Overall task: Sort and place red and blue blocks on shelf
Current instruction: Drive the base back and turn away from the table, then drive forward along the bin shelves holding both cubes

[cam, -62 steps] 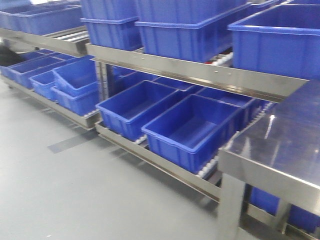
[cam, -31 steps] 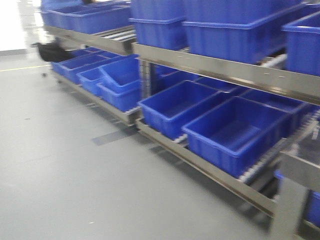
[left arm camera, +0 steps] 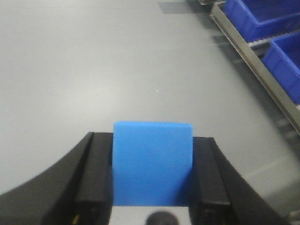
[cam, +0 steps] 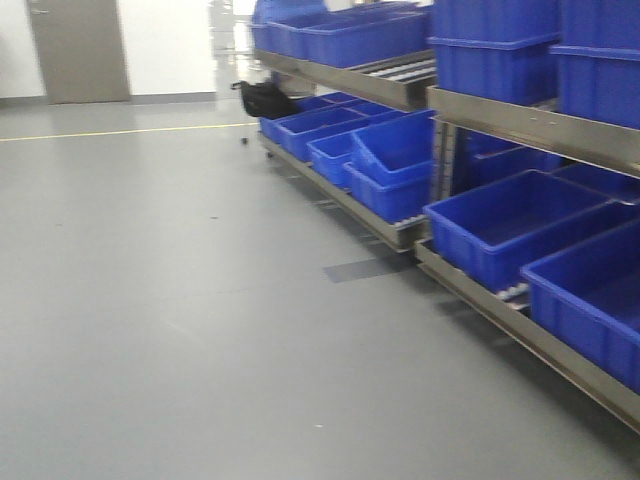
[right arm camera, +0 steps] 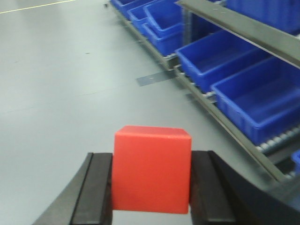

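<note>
Closest to the wrist cameras, each arm carries one cube. The left gripper [left arm camera: 153,146] has its jaws pinching the blue block [left arm camera: 153,164], with the flat black fingers [left arm camera: 96,173] pressed against two opposite faces. The right gripper [right arm camera: 151,158] clamps the red block [right arm camera: 151,171] in the same way. Both cubes look matte and sharp-edged, probably foam or light plastic, so a grip on parallel sides likely keeps them square and steady for carrying. Each is held out over open ground and touches nothing else.

Below them lies the grey floor [cam: 200,300], smooth and faintly glossy, with a darker patch near the racking. To the right runs the shelf [cam: 520,125], brushed steel with flat front rails and pale roller tracks. The tracks appear to slope toward the aisle, probably so loads roll forward. Dark-blue plastic bins [cam: 510,220] with thick rims sit on both levels. One smaller bin is tilted against its neighbours.

Neither block is on the shelf yet, so both placements remain to be done. Farthest off are a yellow line [cam: 120,130] and a grey door [cam: 78,50].
</note>
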Robot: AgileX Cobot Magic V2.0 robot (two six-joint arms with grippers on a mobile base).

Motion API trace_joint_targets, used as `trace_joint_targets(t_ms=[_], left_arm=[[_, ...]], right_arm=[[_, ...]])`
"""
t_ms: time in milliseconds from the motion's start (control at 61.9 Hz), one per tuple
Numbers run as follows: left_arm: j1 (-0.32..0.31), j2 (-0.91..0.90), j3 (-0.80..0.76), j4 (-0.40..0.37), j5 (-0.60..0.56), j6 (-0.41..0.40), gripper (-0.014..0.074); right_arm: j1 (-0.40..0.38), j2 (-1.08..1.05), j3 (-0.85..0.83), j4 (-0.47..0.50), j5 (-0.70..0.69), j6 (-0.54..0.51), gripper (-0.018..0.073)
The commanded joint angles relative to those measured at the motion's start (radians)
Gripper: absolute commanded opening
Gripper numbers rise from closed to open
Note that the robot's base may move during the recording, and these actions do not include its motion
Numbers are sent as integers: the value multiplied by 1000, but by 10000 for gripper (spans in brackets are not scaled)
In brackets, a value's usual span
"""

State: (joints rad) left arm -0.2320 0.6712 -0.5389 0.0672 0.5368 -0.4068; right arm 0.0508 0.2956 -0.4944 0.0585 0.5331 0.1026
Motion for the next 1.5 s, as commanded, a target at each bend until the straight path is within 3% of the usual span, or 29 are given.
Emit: trace_joint_targets(t_ms=[0,1486], left_arm=[[3,-4,-28,6,-74,-9,124],[3,-4,-28,6,-74,-9,124]], right_arm=[[-8,7,-29,-4,-86,-5,49],[-8,7,-29,-4,-86,-5,49]])
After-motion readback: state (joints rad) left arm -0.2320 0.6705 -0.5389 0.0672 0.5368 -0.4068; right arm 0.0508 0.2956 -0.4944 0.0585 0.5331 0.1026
